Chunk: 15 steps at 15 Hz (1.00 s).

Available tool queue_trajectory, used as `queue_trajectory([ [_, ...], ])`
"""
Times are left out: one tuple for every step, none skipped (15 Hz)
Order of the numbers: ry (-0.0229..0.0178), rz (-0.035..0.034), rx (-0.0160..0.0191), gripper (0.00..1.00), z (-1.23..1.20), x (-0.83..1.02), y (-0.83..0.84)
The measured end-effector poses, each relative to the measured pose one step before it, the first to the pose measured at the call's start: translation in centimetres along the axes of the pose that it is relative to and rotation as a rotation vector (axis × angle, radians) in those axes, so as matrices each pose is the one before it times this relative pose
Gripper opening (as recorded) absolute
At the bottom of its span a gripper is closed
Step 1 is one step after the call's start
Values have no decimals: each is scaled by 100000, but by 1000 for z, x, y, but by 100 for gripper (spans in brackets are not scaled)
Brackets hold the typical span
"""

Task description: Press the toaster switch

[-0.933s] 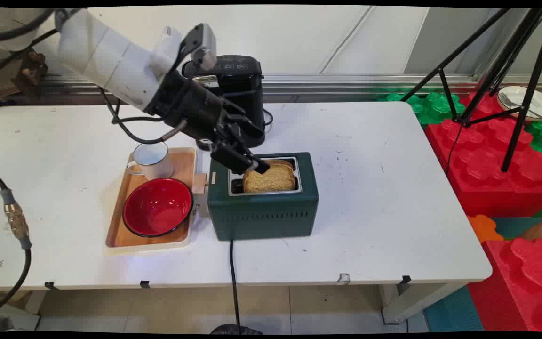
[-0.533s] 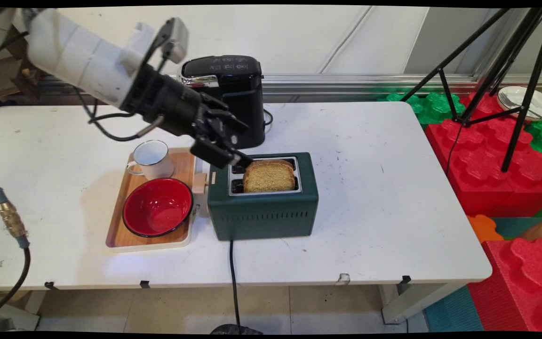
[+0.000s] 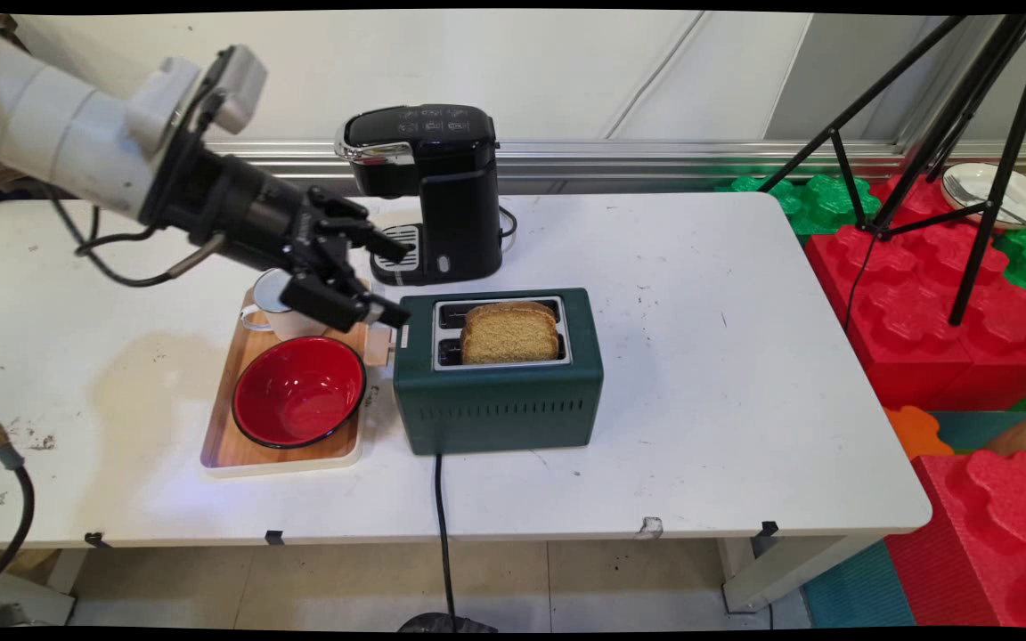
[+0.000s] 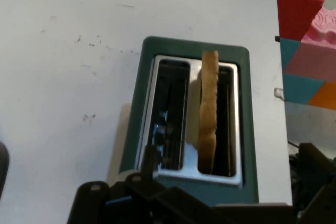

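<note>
A dark green two-slot toaster [image 3: 497,405] stands mid-table with a brown slice of bread [image 3: 509,336] upright in its near slot, sticking out of the top. My gripper [image 3: 402,285] hangs just left of the toaster's top, above the tray's right edge. It is open, holds nothing, and points toward the toaster. The hand view looks down on the toaster [image 4: 194,44]. There the bread [image 4: 210,129] stands in the right-hand slot and the other slot holds nothing.
A wooden tray [image 3: 223,436] left of the toaster carries a red bowl [image 3: 297,390] and a white mug [image 3: 274,307], partly hidden by my gripper. A black coffee machine [image 3: 442,178] stands behind. The toaster's cord [image 3: 442,516] runs off the front edge. Red foam blocks [image 3: 923,303] and a tripod [image 3: 976,178] stand on the right.
My gripper has drawn back to the left from the bread in the toaster, to beside the toaster over the tray. The bread stays in its slot.
</note>
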Motion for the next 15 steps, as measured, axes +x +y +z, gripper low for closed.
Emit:
queue_trajectory([
  [34, -69, 85, 100, -312, -352, 68],
  [115, -228, 87, 100, -420, -466, 100],
  [85, -130, 64, 100, -263, -283, 56],
  [139, -199, -75, 100, -355, -374, 83],
  [128, -273, 1, 100, -445, -472, 92],
  [58, -153, 20, 100, -297, -312, 47],
  [-49, -69, 54, 100, -272, -305, 22],
  [-156, -36, 116, 100, -287, -338, 4],
  [-155, -7, 103, 0, -252, -315, -3],
  [-165, -49, 95, 0, -169, -237, -30],
  [-104, -38, 59, 0, -109, -151, -15],
  [-337, -218, 57, 0, -136, -250, -25],
  [-331, -231, 30, 0, -95, -202, -20],
  [-542, -390, -53, 0, -53, -227, -23],
  [-424, -293, -2, 0, -35, -173, -20],
])
